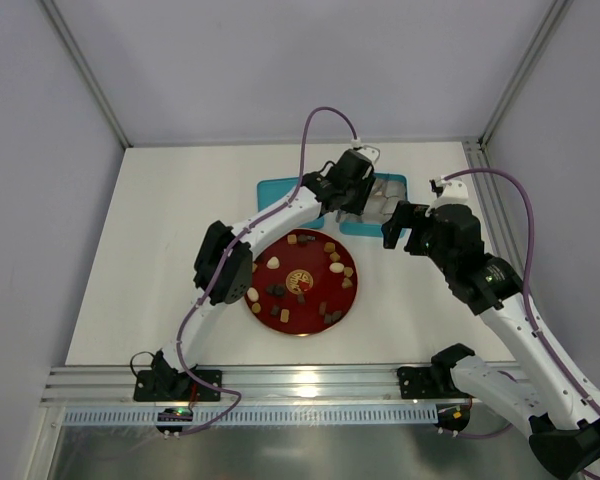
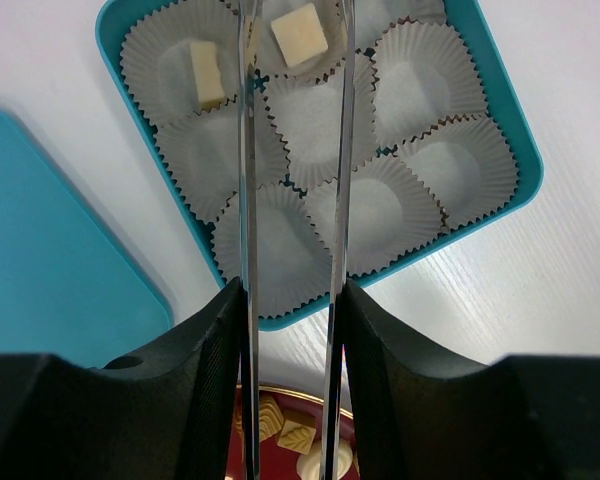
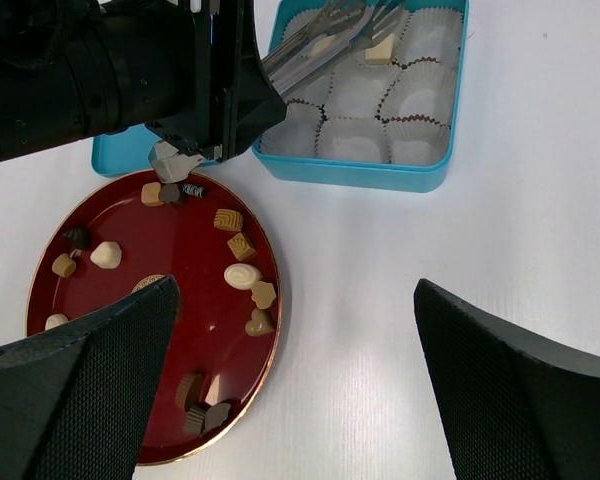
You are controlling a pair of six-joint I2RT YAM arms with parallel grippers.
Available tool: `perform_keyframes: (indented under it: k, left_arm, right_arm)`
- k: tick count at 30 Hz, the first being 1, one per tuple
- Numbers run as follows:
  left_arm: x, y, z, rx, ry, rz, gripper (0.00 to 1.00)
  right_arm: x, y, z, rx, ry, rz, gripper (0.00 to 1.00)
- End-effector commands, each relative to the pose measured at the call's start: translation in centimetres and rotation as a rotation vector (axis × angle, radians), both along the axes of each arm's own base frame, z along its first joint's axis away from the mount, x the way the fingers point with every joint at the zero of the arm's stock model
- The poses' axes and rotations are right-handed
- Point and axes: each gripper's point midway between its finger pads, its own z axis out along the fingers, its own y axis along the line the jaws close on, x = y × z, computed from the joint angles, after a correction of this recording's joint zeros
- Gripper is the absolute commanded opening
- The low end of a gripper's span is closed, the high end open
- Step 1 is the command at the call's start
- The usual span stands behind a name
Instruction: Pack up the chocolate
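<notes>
Holding thin metal tongs (image 2: 245, 150) in left gripper (image 2: 292, 290), blades flanking cream white chocolate cube (image 2: 300, 35) in crinkled paper cup (image 2: 310, 72) | right gripper (image 3: 295, 380) gaping, empty | risk: cube sticks, lifts out.

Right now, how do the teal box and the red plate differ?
The teal box is rectangular; the red plate is round. The box holds paper cups, two seen with cream chocolate pieces; the plate holds many loose pieces, brown, tan and cream. The tongs reach over the box, not the plate. Both sit on the white table.
</notes>
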Motion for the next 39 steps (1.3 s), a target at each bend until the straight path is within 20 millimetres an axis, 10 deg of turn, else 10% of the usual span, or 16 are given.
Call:
perform_keyframes:
  k: [1,21,39]
  left_arm:
    - [1.0,-0.8,5.1,-0.073,-0.103,0.0,0.41]
    - [-4.6,4.4,13.0,-0.166,-0.099,0.05,0.38]
    - [-17.4,16.0,9.6,0.065,0.123,0.072,0.38]
  right_arm:
    - [0.2,-0.3,1.2,0.003,-0.043,-0.009,1.0]
    - [0.4,-0.3,1.5,0.008,-0.05,-0.015,1.0]
    - [0.2,0.0,-0.2,0.013,-0.019,-0.002,1.0]
